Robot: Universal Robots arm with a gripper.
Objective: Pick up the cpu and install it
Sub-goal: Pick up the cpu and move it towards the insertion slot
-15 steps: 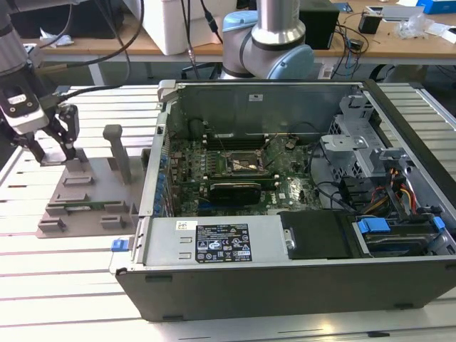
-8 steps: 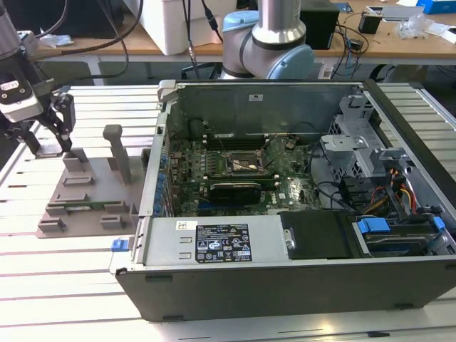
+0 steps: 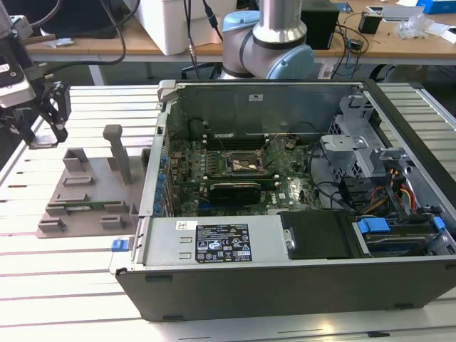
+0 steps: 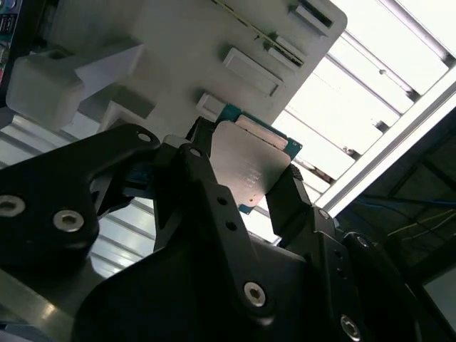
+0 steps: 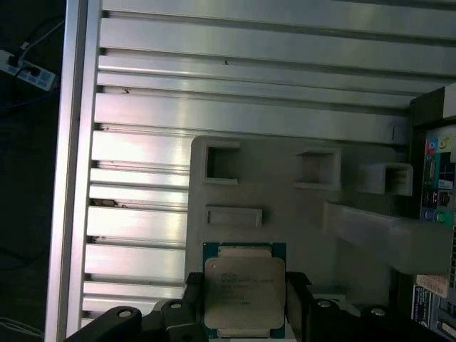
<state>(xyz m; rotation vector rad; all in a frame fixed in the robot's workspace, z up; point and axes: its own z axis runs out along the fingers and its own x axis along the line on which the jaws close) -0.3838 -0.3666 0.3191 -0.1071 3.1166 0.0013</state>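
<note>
The cpu (image 5: 244,288) is a small square chip with a pale metal top on a green base. My gripper (image 5: 244,308) is shut on it, one black finger on each side, and both wrist views show this. The second wrist view sees the cpu (image 4: 249,167) tilted between the fingers (image 4: 292,203). In the exterior view my gripper (image 3: 44,132) hangs at the far left, above the back left corner of the grey parts fixture (image 3: 85,192). The cpu is lifted clear of the fixture. The black-framed socket (image 3: 246,165) lies open on the motherboard inside the computer case (image 3: 285,271).
The grey fixture (image 5: 299,185) has several raised pockets, an upright post (image 3: 117,153) and a green memory stick (image 3: 82,208) lying in it. The open case stands to the exterior view's right on the slatted metal table (image 3: 57,285). The arm's base (image 3: 267,43) rises behind the case.
</note>
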